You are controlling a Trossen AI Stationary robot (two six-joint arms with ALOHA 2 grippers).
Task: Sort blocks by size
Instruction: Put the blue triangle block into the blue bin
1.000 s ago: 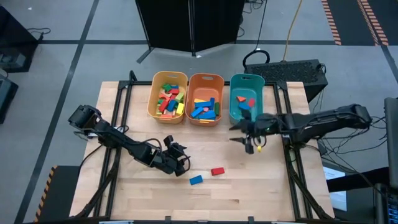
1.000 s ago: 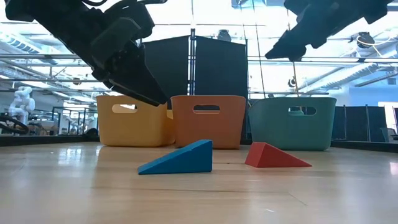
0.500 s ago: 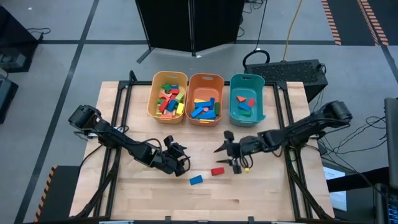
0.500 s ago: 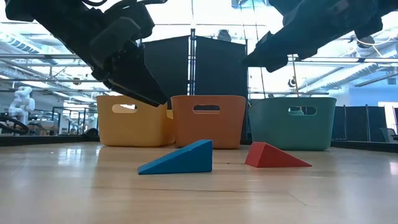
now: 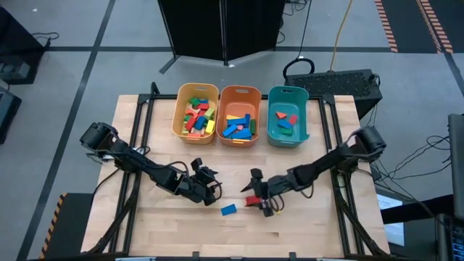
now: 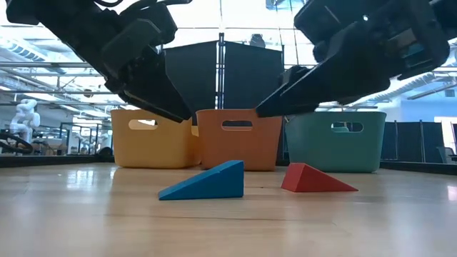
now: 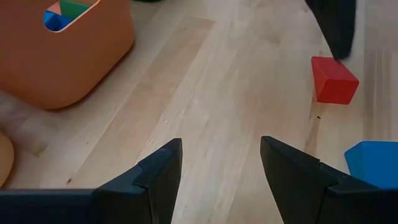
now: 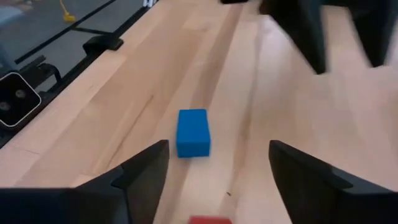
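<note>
Two wedge-shaped blocks lie flat on the wooden table near its front: a red one [image 5: 251,201] [image 6: 315,179] and a blue one [image 5: 229,209] [image 6: 204,183]. My right gripper [image 5: 258,193] [image 8: 217,168] hovers open just over the red block, whose edge [image 8: 210,219] shows between its fingers, and it points toward the blue block [image 8: 193,132]. My left gripper [image 5: 214,184] [image 7: 220,167] hangs open above the table, left of both blocks, with nothing between its fingers. It looks at the red block [image 7: 334,79] and the blue block [image 7: 377,163].
Three bins stand in a row at the table's far side: yellow [image 5: 196,112], orange [image 5: 239,116] and teal [image 5: 288,116], each holding several coloured blocks. Bare wood lies between the bins and the two grippers, and along the near edge.
My right gripper has come from beside the teal bin toward the table's near left, sinking low over the red block and tipping further downward. The two blocks and my left gripper have stayed where they were.
</note>
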